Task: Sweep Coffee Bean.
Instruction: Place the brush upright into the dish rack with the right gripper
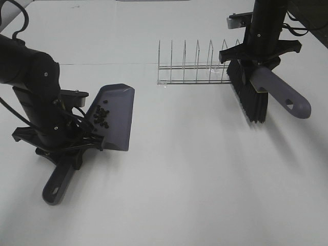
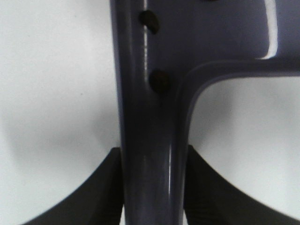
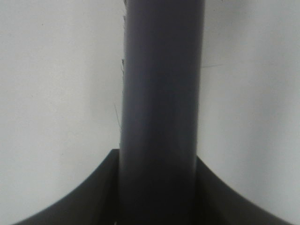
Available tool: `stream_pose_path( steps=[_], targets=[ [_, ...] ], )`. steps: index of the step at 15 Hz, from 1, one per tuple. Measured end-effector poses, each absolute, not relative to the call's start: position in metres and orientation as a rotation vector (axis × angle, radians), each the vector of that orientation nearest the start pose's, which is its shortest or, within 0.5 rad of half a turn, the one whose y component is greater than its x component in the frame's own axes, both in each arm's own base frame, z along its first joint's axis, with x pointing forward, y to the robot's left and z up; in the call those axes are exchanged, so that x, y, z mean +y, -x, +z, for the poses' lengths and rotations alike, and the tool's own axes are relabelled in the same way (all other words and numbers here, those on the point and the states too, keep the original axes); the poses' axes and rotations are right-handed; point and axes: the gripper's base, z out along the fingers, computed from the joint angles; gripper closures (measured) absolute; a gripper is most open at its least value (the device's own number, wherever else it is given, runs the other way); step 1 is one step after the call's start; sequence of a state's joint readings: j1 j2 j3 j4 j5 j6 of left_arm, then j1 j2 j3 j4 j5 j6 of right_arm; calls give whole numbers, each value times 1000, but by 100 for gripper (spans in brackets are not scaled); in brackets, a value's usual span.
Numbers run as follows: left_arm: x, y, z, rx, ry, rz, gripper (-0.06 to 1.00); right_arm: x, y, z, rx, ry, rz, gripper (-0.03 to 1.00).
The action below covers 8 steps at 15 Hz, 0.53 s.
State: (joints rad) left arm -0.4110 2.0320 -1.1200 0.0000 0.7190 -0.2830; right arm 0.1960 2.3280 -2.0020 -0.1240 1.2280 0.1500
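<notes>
As the coffee beans point(image 1: 101, 117) lie clustered in the dustpan point(image 1: 119, 105), with none visible on the table point(image 1: 205, 174), I judge the sweeping done. My left gripper point(image 2: 154, 197) clamps the dustpan's handle. My right gripper point(image 3: 157, 192) clamps the handle of the brush point(image 1: 251, 95), near the wire rack point(image 1: 197, 69). Only putting the tools down seems left.

exterior high: mounted above and off the arms, angled down over the white table point(image 1: 205, 195), mid distance, whole workspace in frame. left wrist: pressed close, looking along the dustpan point(image 2: 150, 117) handle toward the table. right wrist: equally close, along the brush point(image 3: 159, 93) handle. shared with high view: both handles, table surface.
</notes>
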Motion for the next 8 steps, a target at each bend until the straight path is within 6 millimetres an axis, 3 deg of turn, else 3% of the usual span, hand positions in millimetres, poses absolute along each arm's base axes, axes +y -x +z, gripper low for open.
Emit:
stream_pose_path(
  steps=[4, 8],
  targets=[
    [-139, -320, 99, 3110, -199, -14, 60, 83, -475, 162, 3036, 126, -156, 67],
    [-139, -320, 99, 3110, -199, -14, 60, 84, -478, 162, 2993, 128, -142, 67]
  ],
)
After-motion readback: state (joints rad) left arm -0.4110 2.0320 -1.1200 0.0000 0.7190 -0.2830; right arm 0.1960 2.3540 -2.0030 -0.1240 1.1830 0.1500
